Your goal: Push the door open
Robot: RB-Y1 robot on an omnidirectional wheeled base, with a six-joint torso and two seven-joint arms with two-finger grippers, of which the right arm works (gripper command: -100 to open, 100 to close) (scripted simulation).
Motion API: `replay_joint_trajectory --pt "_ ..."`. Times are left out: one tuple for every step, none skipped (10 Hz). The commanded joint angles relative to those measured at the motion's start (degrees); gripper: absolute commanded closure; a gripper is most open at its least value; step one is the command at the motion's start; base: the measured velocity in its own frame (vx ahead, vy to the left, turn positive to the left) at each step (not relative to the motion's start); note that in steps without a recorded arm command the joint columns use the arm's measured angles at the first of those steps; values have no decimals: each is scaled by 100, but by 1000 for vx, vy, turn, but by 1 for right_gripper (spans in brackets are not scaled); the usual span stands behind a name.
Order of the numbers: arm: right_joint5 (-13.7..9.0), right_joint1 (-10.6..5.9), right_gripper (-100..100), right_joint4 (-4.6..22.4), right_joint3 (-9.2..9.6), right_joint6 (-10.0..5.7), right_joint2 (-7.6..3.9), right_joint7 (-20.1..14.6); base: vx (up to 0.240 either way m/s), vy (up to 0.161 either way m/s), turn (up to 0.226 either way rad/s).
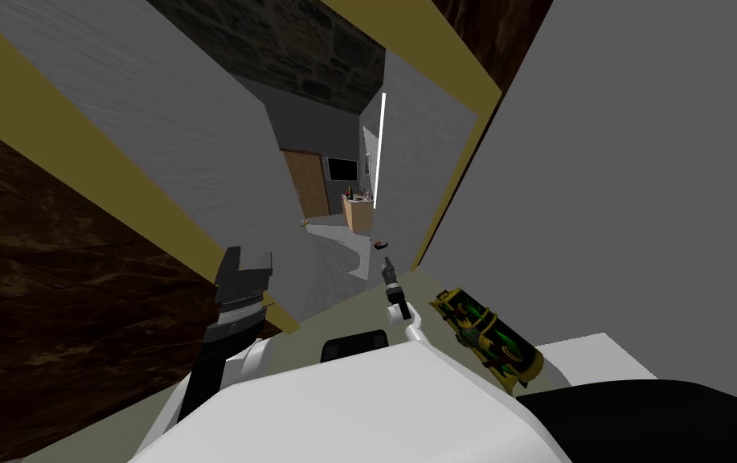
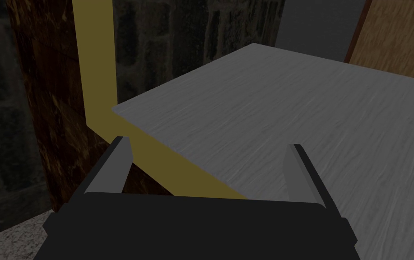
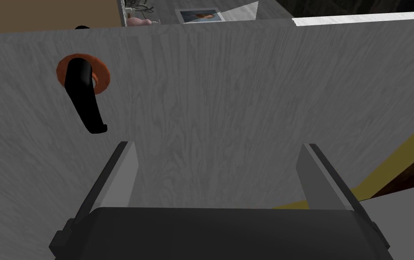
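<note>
Door (image 1: 419,161): one, grey, ajar, centre-right in head view.
Handle (image 3: 83,97): one black lever on orange rosette; right wrist view shows it near right gripper (image 3: 218,146), not touching.
Grippers: two; right and left gripper (image 2: 208,143) both spread wide, empty.
Left wrist view: yellow frame (image 2: 93,67) corner.

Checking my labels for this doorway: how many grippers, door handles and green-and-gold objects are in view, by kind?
Grippers: 2, the left gripper and the right gripper, both open
Door handles: 1, the black lever handle
Green-and-gold things: 1, the green-and-gold object
Total: 4
</note>
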Motion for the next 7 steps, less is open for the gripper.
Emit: replay_joint_trajectory --pt "-9 -130 -100 286 18 -42 -7 -20 64 -129 142" --pt "-9 -130 -100 373 18 -42 -7 -20 42 -96 45" --pt "-16 -229 -100 582 24 -80 -11 -34 23 -71 70" --pt "-23 -328 -100 764 30 -117 -15 -47 36 -93 114" --pt "-23 -328 -100 827 30 -117 -15 -47 29 -85 52" --pt "-30 -427 -100 1040 37 -155 -18 -61 30 -76 93" --pt "-30 -427 -100 1054 37 -155 -18 -61 25 -60 41"
